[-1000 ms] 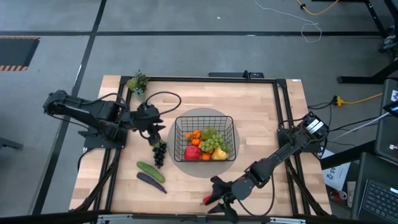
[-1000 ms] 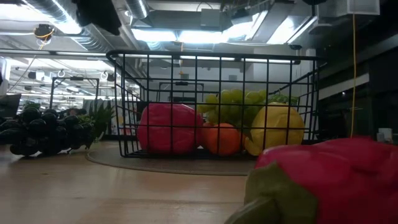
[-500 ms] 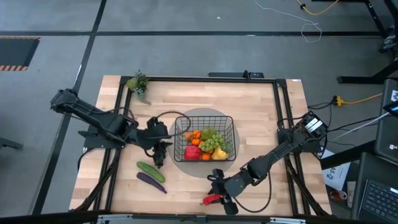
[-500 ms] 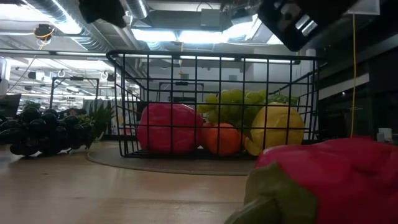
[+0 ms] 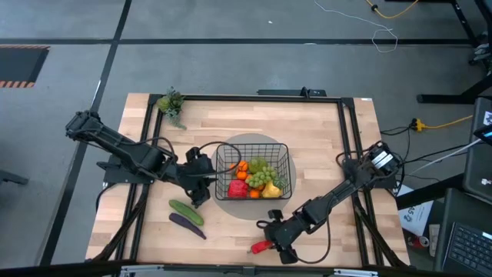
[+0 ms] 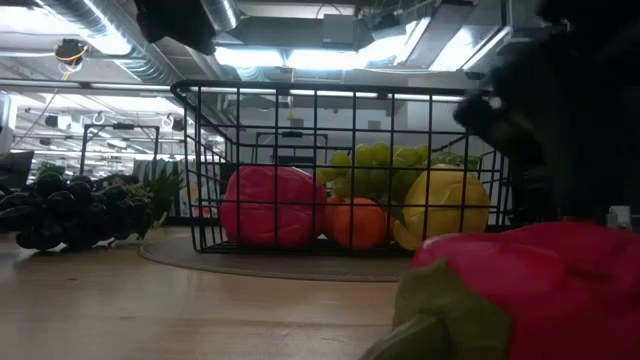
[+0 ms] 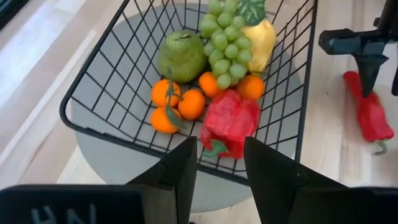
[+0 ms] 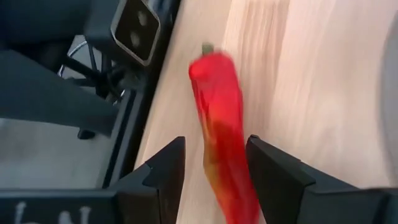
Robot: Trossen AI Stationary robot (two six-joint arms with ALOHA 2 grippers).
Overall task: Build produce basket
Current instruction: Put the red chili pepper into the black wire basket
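The black wire basket (image 5: 254, 145) stands on a grey round mat and holds a red fruit, oranges, a pear, green grapes and a lemon (image 7: 261, 37). My left gripper (image 5: 201, 178) is open and hovers at the basket's left side, facing its rim (image 7: 62, 109). The dark grapes (image 6: 60, 210) lie on the table, mostly hidden below that gripper in the high view. My right gripper (image 5: 274, 240) is open near the table's near edge. Its fingers stand on either side of the red pepper (image 8: 221, 124), which lies flat on the wood.
A cucumber (image 5: 186, 211) and a purple eggplant (image 5: 187, 225) lie on the table left of the basket, toward the near edge. A small potted plant (image 5: 171, 103) stands at the far left corner. Black frame rails run along the table's sides.
My left gripper has moved right and toward the near edge, ending beside the basket's left side over the dark grapes. My right gripper has come down toward the red pepper, entering the low view from above. The pepper and the grapes have stayed in place.
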